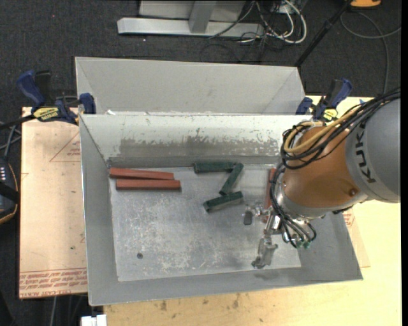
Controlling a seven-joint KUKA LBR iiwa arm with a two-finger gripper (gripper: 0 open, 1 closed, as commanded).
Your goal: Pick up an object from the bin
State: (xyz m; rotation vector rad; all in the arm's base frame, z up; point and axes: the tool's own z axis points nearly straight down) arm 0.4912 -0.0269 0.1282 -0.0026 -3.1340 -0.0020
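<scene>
Orange-shelled robot wrist (319, 181) hangs closest, its two-finger gripper (262, 253) low over a bare, scratched patch of the grey metal bin (185, 255). Whether the tool is wide or narrow cannot be told.

Up and left of the gripper lie three dark green flat bars in a loose zigzag: the nearest bar (223, 202), a slanted middle bar (232, 180), and a farther bar (213, 167).

Well left of the gripper, two reddish-brown flat bars (148, 185) lie just beside each other.

Beyond the gripper rises the bin's scuffed back wall (191, 143), then dark carpet (76, 28) with tangled cables (280, 19).
</scene>
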